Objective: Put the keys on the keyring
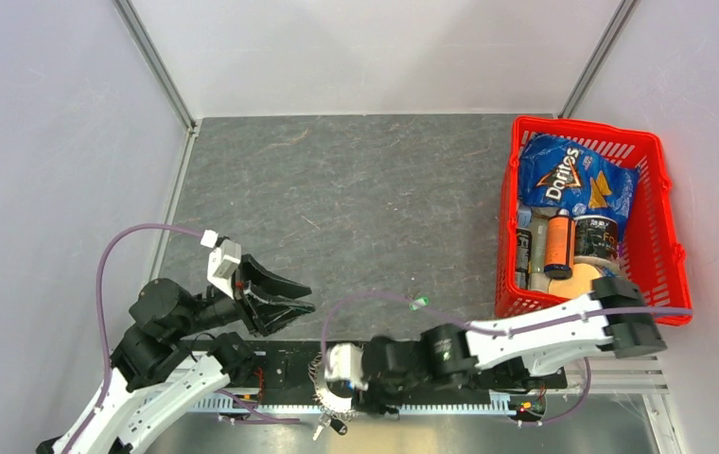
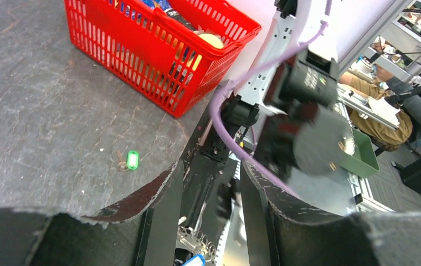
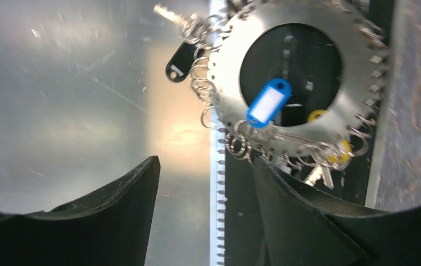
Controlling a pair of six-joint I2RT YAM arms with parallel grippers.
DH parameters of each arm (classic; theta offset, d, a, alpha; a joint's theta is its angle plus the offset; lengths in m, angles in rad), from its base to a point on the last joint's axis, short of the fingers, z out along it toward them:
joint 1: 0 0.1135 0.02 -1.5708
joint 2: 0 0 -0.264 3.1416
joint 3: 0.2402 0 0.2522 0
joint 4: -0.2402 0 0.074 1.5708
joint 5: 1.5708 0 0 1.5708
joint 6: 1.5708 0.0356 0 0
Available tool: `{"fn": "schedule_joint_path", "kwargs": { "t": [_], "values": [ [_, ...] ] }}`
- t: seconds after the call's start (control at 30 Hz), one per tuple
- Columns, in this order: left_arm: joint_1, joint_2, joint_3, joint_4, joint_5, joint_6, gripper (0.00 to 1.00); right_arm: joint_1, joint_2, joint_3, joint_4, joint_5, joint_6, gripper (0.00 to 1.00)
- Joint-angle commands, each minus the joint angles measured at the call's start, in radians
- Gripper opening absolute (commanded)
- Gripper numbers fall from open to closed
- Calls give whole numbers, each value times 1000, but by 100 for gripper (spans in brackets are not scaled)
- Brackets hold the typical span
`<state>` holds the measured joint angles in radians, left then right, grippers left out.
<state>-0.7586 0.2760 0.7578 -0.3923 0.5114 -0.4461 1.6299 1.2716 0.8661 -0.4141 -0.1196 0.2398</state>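
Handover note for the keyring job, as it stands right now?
Left claw: open, empty.
Right claw: open, empty, over the keyring at the near edge.
Green key: loose on the table, near the red basket.
Black key: at the ring's rim; attachment unclear.
Done: nothing evident. Left: pick up the green key, thread it on.

Lab cell: white walls (image 1: 34, 142), aluminium posts (image 1: 153, 61)

legible text: one brand name only.
"doritos" on the blue chip bag (image 1: 571, 180) in the red basket (image 1: 663, 236); other labels too small to read.
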Motion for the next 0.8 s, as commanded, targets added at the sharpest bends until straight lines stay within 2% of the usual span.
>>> {"fn": "schedule_joint_path", "kwargs": {
  "t": [0.0, 0.2, 0.37, 0.77],
  "values": [
    [2, -68, -8, -80, -50, 30, 49, 136, 121, 80, 4, 256, -225, 71],
    [2, -202, -22, -145, -80, 20, 49, 213, 152, 50, 184, 466, -413, 72],
    [1, -266, -28, -157, -85, 14, 49, 217, 186, 91, 207, 500, -498, 72],
    [1, -294, -46, -194, -42, 56, 49, 295, 259, 117, 159, 521, -367, 69]
  ]
}}
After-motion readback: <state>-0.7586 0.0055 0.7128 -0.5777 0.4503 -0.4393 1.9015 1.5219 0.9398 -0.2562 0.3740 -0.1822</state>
